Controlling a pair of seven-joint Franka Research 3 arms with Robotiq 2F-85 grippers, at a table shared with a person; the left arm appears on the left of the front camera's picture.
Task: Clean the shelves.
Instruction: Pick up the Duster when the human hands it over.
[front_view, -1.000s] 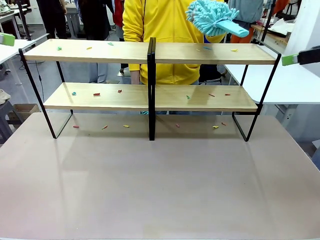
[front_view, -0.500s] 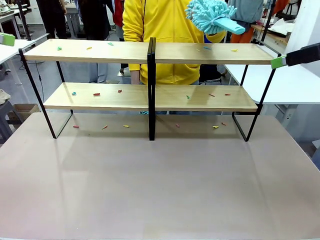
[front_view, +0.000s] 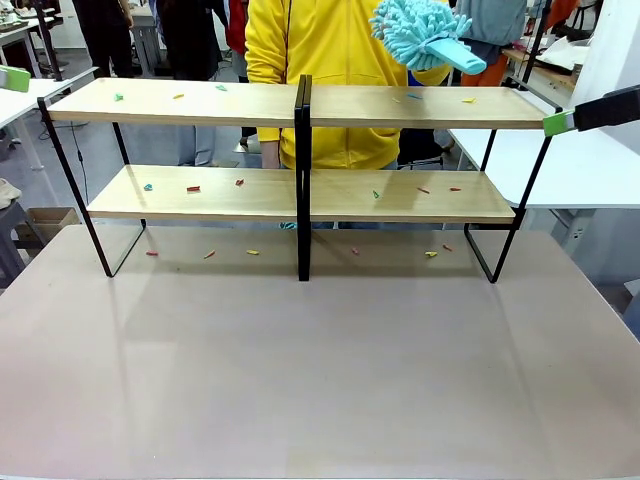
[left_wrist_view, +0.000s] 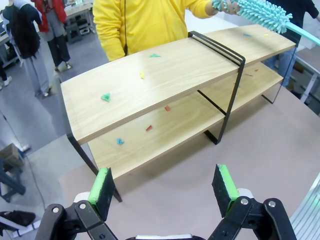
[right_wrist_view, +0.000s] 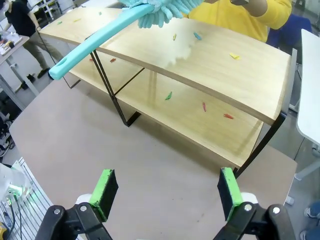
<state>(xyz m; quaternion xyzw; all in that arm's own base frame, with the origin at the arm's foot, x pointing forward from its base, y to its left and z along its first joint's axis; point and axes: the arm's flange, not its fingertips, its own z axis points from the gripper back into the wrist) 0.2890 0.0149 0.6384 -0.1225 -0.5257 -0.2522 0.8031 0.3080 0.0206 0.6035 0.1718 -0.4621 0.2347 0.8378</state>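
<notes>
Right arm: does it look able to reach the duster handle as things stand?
Probably yes. The right pincer is open, and the duster handle sticks out free above the shelves on its side, nothing between. The person's hand holds the fluffy end.

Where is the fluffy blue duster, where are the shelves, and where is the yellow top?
duster (front_view: 412, 28): front view, on its fluffy head.
shelves (front_view: 150, 105): front view, on bare wood of the top board's left half.
yellow top (front_view: 330, 50): front view, on the person's chest.
</notes>
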